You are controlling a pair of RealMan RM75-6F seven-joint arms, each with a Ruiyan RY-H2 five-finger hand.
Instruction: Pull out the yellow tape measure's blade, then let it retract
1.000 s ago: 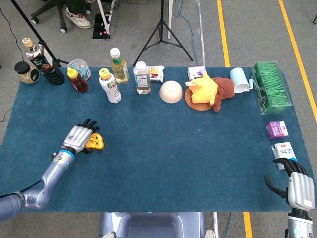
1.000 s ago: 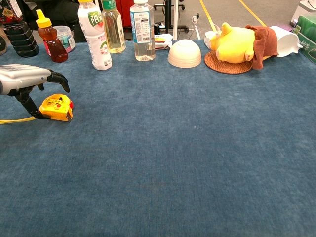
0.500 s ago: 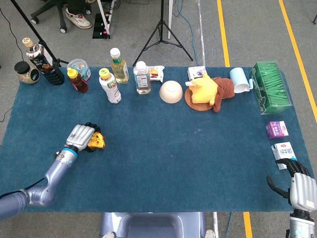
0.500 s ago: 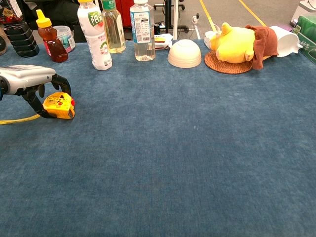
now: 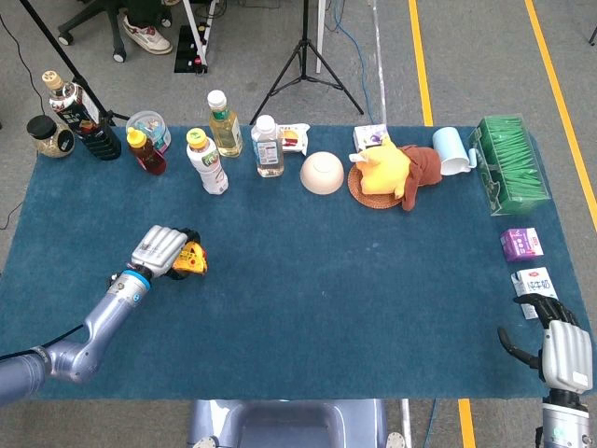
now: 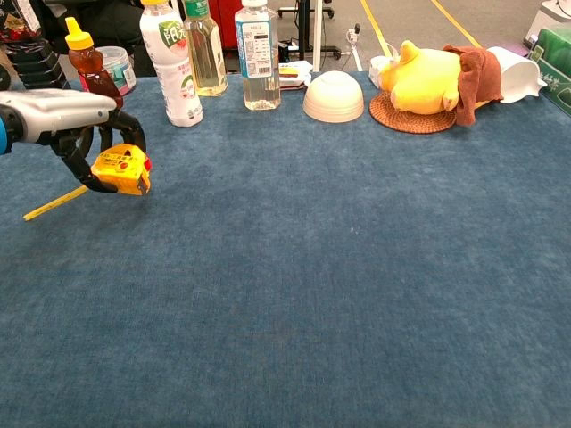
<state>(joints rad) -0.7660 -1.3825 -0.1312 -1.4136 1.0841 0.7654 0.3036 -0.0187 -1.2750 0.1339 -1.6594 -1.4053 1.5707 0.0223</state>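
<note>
The left hand (image 6: 67,120) held the yellow tape measure (image 6: 122,169) with its dark fingers curled around it, near the left side of the blue counter (image 6: 339,267). A bit of the yellow blade (image 6: 55,202) stuck out and hung slanted over the counter. The right hand (image 5: 562,347) sat at the near right corner, holding nothing, with its fingers curled partway, close to a milk box (image 5: 533,282).

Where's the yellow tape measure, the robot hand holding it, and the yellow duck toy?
yellow tape measure (image 6: 122,168), chest view, on its yellow case.
left hand (image 5: 160,249), head view, on its silver back.
yellow duck toy (image 6: 425,80), chest view, on its body.
</note>
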